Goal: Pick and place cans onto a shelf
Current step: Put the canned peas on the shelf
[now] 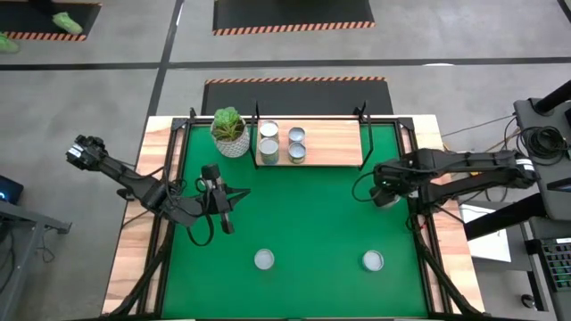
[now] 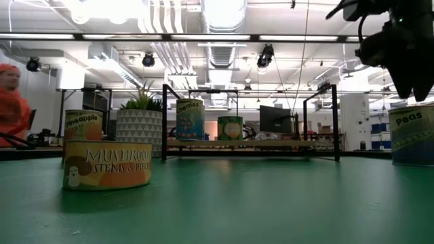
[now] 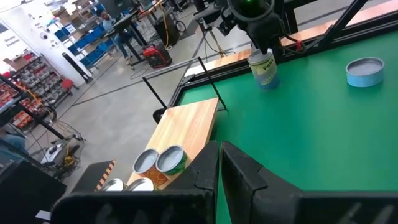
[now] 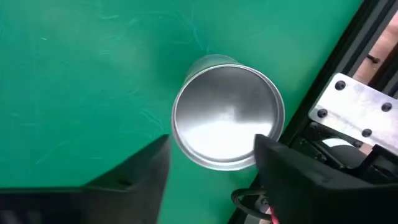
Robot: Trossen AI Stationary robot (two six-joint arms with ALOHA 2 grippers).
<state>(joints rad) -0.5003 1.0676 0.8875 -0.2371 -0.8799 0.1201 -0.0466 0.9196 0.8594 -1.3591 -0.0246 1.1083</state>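
Labels – "MUSHROOM STEMS" can (image 2: 106, 165) | "Peas" can (image 2: 412, 134) – "Pineapple" can (image 2: 83, 126)

A workshop-like lab: storage racks (image 3: 37, 81), exposed ceiling ducts (image 2: 169, 27), hazard-taped floor (image 1: 294, 28).

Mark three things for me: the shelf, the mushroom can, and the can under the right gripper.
shelf (image 1: 332, 143): high view, bare wooden board right of its cans.
mushroom can (image 2: 107, 165): low view, front label.
can under the right gripper (image 4: 227, 112): right wrist view, shiny round top.
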